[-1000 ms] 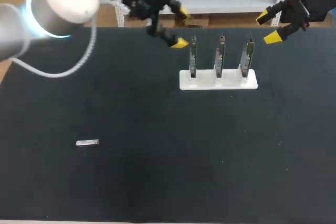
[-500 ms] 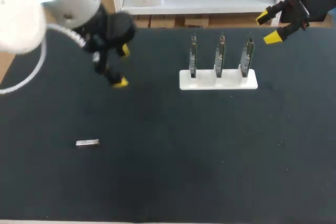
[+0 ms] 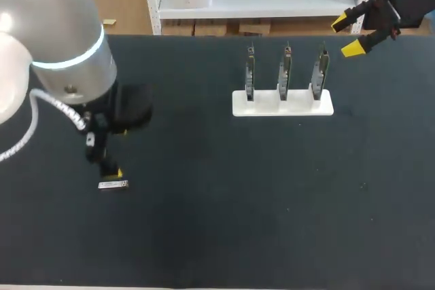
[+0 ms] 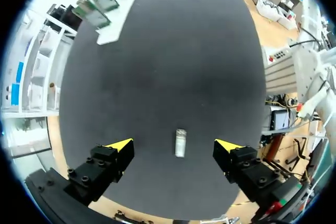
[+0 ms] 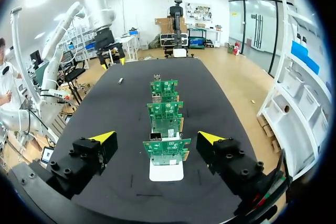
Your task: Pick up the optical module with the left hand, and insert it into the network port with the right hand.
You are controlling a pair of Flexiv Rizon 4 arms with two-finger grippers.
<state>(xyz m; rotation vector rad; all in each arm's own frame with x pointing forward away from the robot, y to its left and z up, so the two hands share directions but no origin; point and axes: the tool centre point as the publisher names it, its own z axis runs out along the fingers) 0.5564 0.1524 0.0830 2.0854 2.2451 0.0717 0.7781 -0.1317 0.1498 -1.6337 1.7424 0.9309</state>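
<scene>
The optical module [image 3: 113,185] lies flat on the black table [image 3: 238,208], toward its near left part, a small silvery bar with nothing touching it. The left gripper [image 3: 109,169] hangs directly over it. In the left wrist view the module [image 4: 180,142] sits on bare mat between the spread yellow fingertips [image 4: 119,145], lengthwise along the line of sight and clear of both, so the left gripper [image 4: 174,146] is released and grasps nothing. In the head view one of its yellow tips shows, just beside the module's far edge (the wrist and the left arm [image 3: 64,52] cover most of the other). A white cable [image 3: 20,142] loops off the arm over the table's left side. Well apart from the module, toward the far right, a white stand [image 3: 283,104] holds three circuit boards [image 3: 286,71] upright on edge in a row. The right gripper [image 3: 346,36] hangs over the table's far right corner, just beyond the stand, fingers spread and holding nothing. In its wrist view the right gripper [image 5: 156,137] is lined up with the boards [image 5: 166,153], one behind another ahead of it.
</scene>
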